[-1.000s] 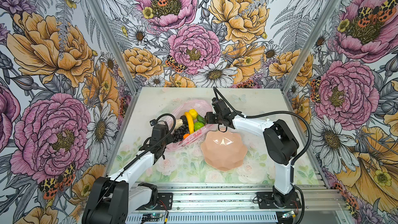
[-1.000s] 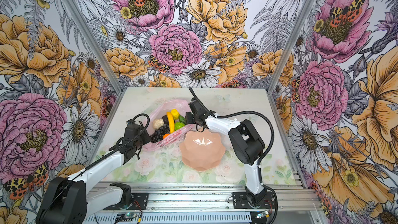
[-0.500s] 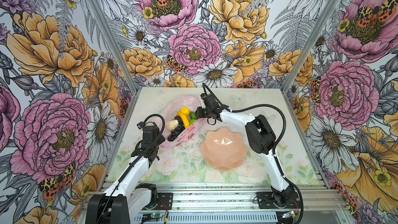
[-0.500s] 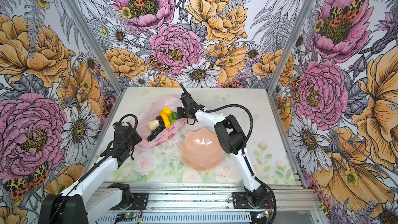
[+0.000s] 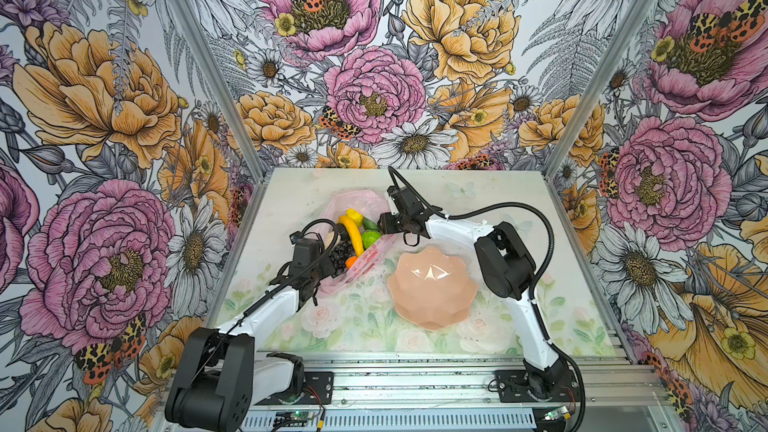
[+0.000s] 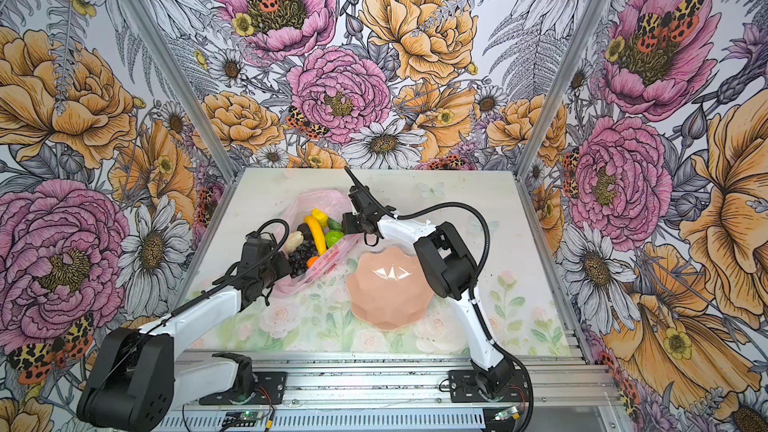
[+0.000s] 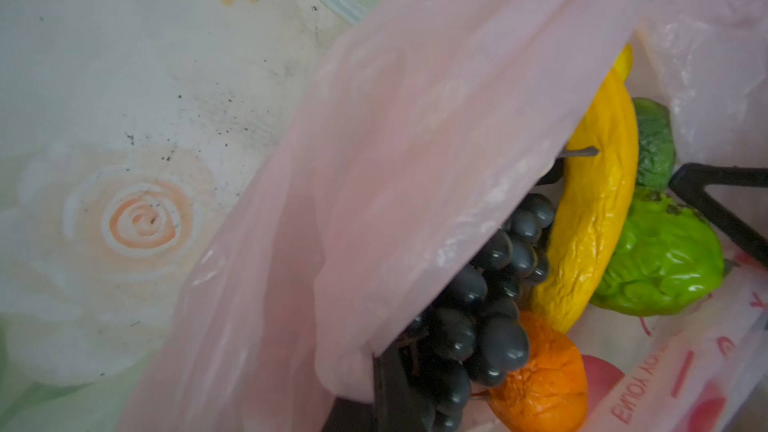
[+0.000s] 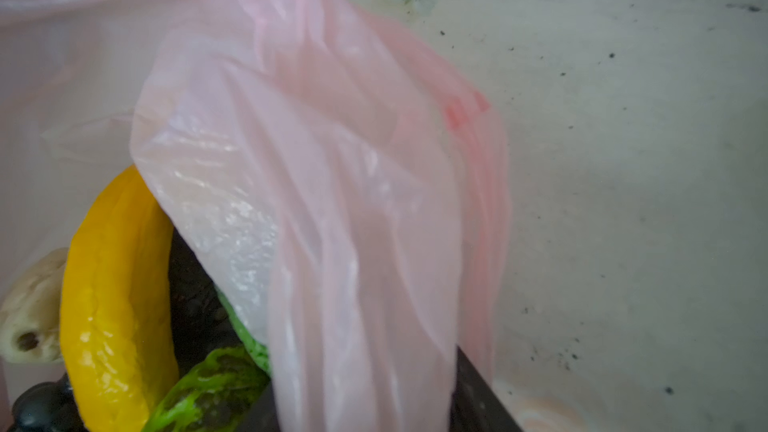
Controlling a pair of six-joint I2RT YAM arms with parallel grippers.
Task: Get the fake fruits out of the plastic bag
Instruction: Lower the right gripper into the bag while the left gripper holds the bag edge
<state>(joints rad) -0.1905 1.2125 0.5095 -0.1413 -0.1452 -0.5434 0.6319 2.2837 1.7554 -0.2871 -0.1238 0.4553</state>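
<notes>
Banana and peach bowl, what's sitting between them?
In both top views: the bright green fruit and the plastic bag's printed wall.

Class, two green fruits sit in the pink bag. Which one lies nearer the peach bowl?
The bright lime-green fruit; the dark green fruit lies behind it, farther from the bowl.

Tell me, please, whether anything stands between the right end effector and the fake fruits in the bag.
Yes: a fold of the plastic bag hangs in front of the right end effector, partly covering the green fruit beside the banana.
</notes>
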